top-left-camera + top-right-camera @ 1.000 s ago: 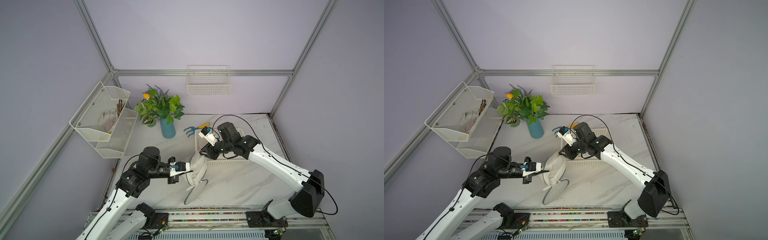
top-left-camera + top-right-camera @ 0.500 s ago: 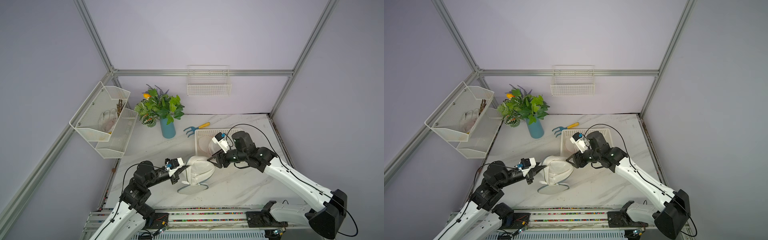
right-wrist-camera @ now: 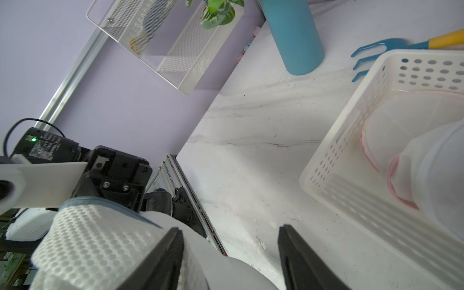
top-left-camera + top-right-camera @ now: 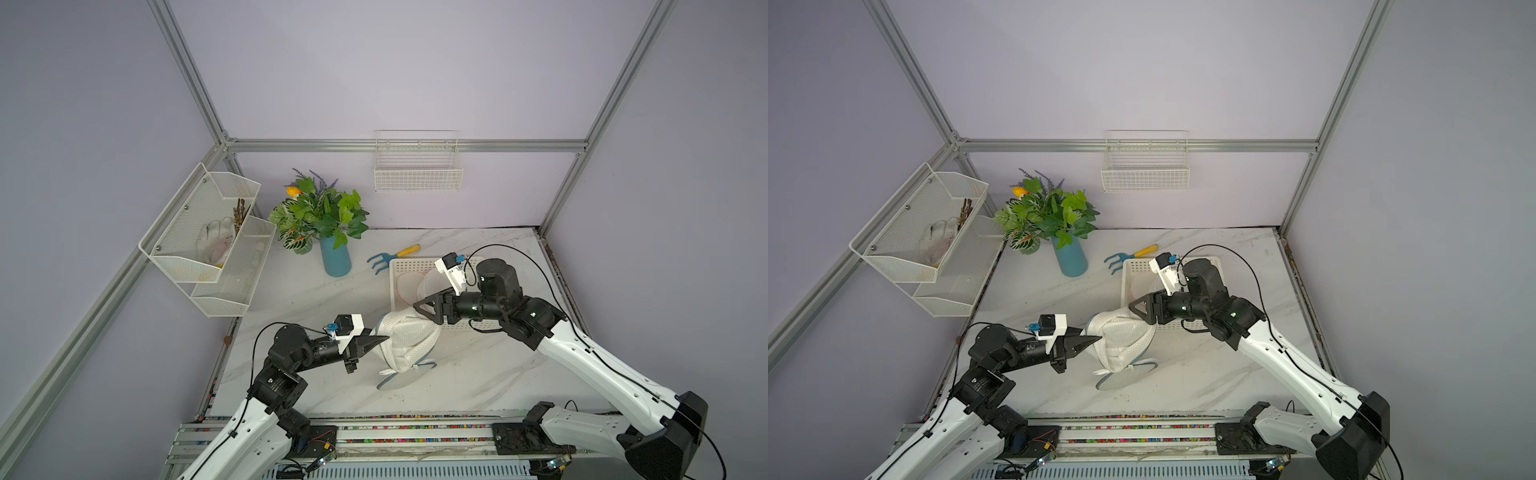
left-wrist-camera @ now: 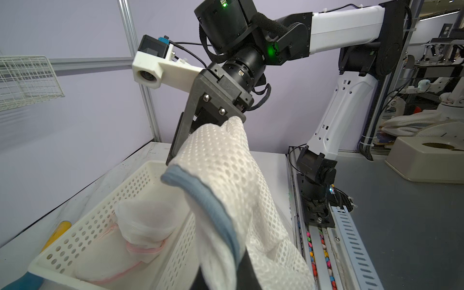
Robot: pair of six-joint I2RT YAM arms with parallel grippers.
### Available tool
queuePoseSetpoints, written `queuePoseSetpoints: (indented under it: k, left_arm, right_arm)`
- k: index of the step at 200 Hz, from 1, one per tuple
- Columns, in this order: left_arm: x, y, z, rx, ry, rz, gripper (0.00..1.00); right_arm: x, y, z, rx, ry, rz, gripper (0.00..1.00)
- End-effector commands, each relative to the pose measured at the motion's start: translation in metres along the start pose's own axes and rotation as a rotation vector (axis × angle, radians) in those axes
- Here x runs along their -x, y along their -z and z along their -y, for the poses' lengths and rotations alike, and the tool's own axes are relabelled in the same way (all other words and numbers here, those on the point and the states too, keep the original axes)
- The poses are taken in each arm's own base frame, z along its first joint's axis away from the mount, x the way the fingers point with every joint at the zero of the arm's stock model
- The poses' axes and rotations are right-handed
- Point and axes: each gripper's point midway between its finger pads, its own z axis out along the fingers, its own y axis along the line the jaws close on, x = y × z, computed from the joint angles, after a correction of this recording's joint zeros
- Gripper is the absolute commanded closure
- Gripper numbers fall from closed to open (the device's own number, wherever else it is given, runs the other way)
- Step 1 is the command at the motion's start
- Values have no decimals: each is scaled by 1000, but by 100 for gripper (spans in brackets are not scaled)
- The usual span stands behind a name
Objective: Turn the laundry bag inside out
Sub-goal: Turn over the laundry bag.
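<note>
The left gripper (image 4: 383,339) is pressed together, pinching the blue-trimmed edge of the laundry bag (image 4: 409,340). The bag is a white mesh sack that hangs between the two grippers, its lower end down near the desk (image 4: 478,374). Facing it, the right gripper (image 3: 229,227) stands spread, with one finger against the mesh and nothing between the jaws.

The bag looks light, soft and floppy. It will probably sag and fold rather than hold a shape, so the firmer trimmed rim is likely the best place to take hold.

Just beyond the right gripper sits a white perforated basket (image 3: 326,160) holding a second mesh bag (image 5: 140,226), pink-trimmed. Farther off, beyond the left gripper, a wall-mounted mesh shelf (image 4: 183,232) holds what may be a pale glove, too small to be sure.
</note>
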Motion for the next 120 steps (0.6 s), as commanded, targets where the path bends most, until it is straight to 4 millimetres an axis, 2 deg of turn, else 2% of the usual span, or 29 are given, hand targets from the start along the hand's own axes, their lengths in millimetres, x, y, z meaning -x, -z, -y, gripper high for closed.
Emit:
queuePoseSetpoints:
  k: [1, 11, 24, 65, 92, 106, 120]
  left_arm:
    - [17, 1, -8, 49, -29, 43, 100]
    - [4, 1, -21, 123, -5, -21, 100]
    - [-9, 0, -27, 147, 9, -82, 100]
    - [-11, -2, -26, 133, 45, -68, 100]
    - [-18, -5, -27, 125, 70, -107, 100]
    - [-21, -6, -27, 118, 74, -126, 100]
    - [-19, -7, -25, 104, 66, -127, 100]
  right_arm:
    - [9, 8, -3, -17, -10, 12, 28]
    - [12, 14, -7, -12, 9, 31, 25]
    - [10, 19, -6, -17, 33, 40, 23]
    - [-18, 24, 34, -170, 57, -1, 23]
    - [-12, 37, 52, -288, 105, 67, 25]
    - [-2, 45, 47, -294, 166, 115, 27]
    - [-2, 48, 25, -192, 341, 134, 32]
